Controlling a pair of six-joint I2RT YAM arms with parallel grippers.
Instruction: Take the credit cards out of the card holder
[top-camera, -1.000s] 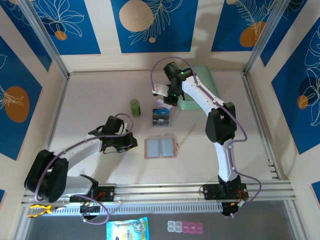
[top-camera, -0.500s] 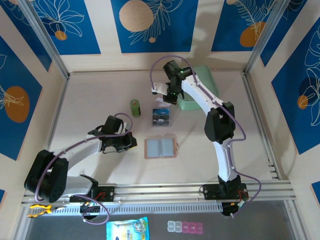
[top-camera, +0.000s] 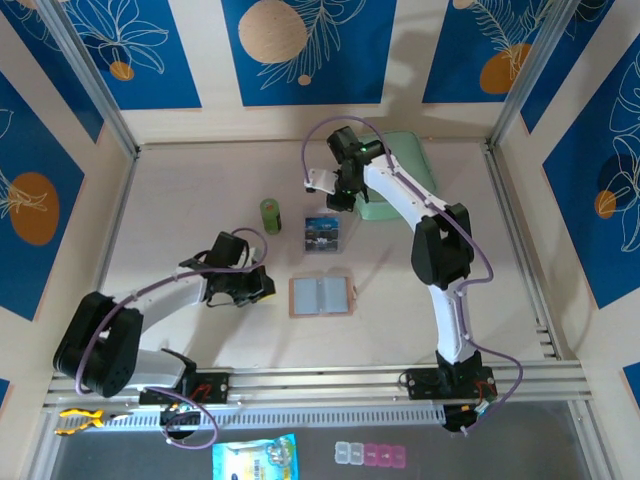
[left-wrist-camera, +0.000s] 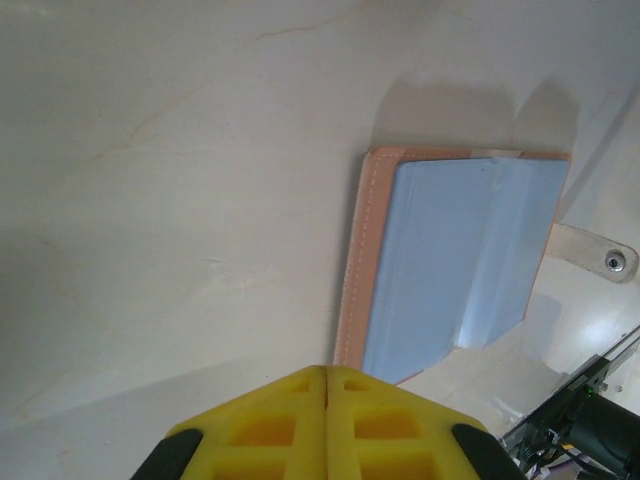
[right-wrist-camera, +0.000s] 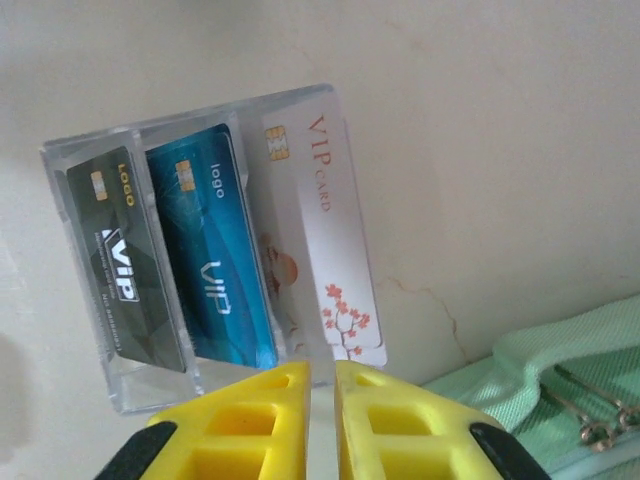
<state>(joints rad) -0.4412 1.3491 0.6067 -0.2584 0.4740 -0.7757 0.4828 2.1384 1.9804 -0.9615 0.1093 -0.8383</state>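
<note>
The card holder (top-camera: 321, 296) lies open and flat on the table, tan-pink rim around grey-blue pockets (left-wrist-camera: 460, 260), its snap tab (left-wrist-camera: 600, 255) out to the side. My left gripper (left-wrist-camera: 327, 372) is shut on nothing, its tips just short of the holder's near edge (top-camera: 268, 285). Three credit cards stand in a clear plastic box (right-wrist-camera: 150, 385): a dark card (right-wrist-camera: 115, 270), a blue card (right-wrist-camera: 215, 260) and a white card (right-wrist-camera: 335, 250). My right gripper (right-wrist-camera: 322, 375) hovers right above the box (top-camera: 338, 200), jaws a narrow gap apart, nothing gripped.
A small green cylinder (top-camera: 270, 215) stands left of the clear box. A mint-green zip pouch (top-camera: 405, 170) lies behind the right arm, its corner close to my right fingers (right-wrist-camera: 540, 390). Metal frame rails border the table.
The right gripper's jaws have parted slightly above the white card and the clear box. The left arm and the card holder have stayed put.
</note>
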